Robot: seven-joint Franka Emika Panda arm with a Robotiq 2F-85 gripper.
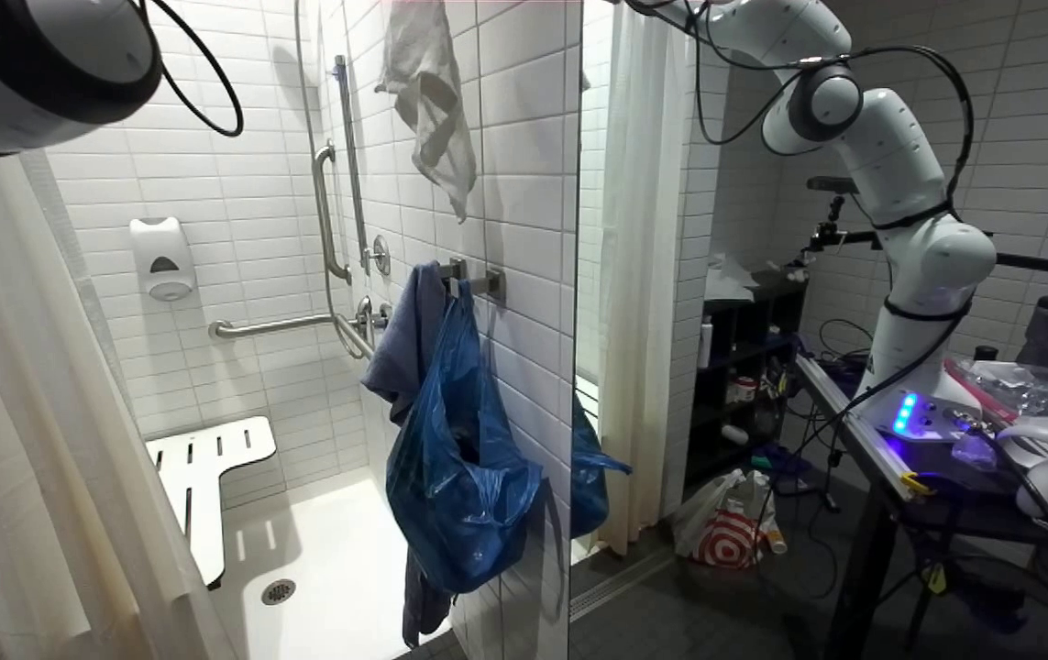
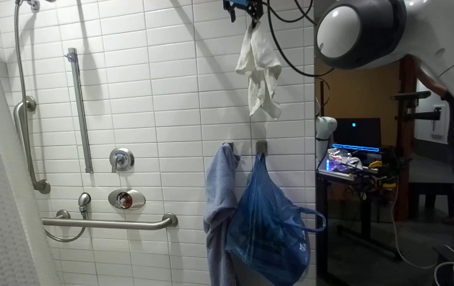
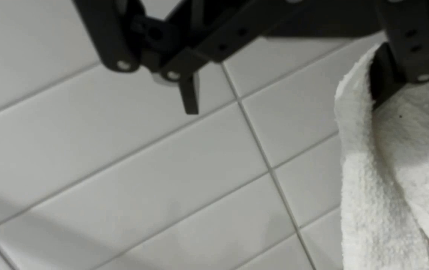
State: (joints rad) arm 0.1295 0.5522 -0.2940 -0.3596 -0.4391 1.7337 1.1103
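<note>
- My gripper (image 3: pixel 283 108) stands spread wide, tile showing between its two fingers (image 3: pixel 190 97); it is not clamped on anything.
- A white cloth (image 2: pixel 261 71) hangs from just one fingertip, the one on the right side of the wrist view; how it is caught there I cannot tell.
- The cloth drops in loose folds in front of the tiled wall (image 2: pixel 175 87); whether it touches the tiles I cannot make out.
- Below the cloth, a metal hook (image 2: pixel 261 147) carries a blue plastic bag (image 2: pixel 268 234), and a blue-grey towel (image 2: pixel 221 186) hangs just beside the bag; both show in both exterior views.
- Farther along this wall are a shower valve (image 2: pixel 122 159) and, lower down, a horizontal grab bar (image 2: pixel 119 224).
- In an exterior view I also see a soap dispenser (image 1: pixel 163 259) on the far wall, a white shower seat (image 1: pixel 205 495) below it, a floor drain (image 1: pixel 279 592) and a pale curtain (image 1: pixel 28 367) in the foreground.
- Past the wall's edge, in what looks like a mirror, my arm's base (image 1: pixel 922 412) shows blue lights on a cluttered tabletop (image 1: pixel 872 445).
</note>
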